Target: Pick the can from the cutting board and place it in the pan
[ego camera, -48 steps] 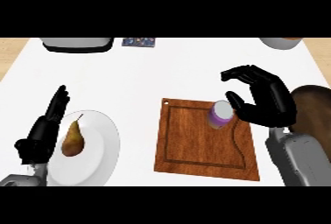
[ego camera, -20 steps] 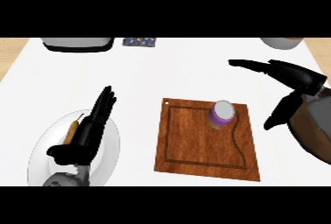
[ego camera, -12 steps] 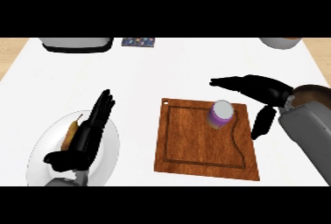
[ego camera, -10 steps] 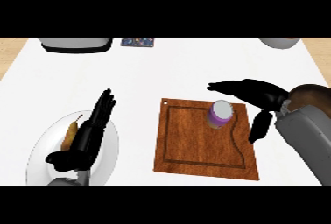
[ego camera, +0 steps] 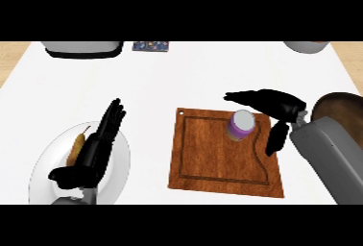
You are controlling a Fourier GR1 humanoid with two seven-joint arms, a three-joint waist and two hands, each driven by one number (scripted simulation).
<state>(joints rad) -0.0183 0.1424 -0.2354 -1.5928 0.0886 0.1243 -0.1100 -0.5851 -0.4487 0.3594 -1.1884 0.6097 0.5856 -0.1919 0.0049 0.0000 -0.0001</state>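
On cutting board (ego camera: 212,158): right hand (ego camera: 273,103) open beside can (ego camera: 242,126), holding nothing; centre fingers round can before closing.

Right hand closing in on the can

The black right hand (ego camera: 273,102) has swung in from the worktop's right side, fingers now held straight along the far side of the purple silver-topped can (ego camera: 242,125). The black left hand (ego camera: 96,146) slid over the white plate (ego camera: 47,166), covering most of the brownish pear (ego camera: 75,148).

Pretty plain setup: a big white counter (ego camera: 177,77) fills most of the view, evenly lit with soft shadows. Light wood flooring (ego camera: 13,54) peeks out at the top corners, I think. No walls or windows showing.
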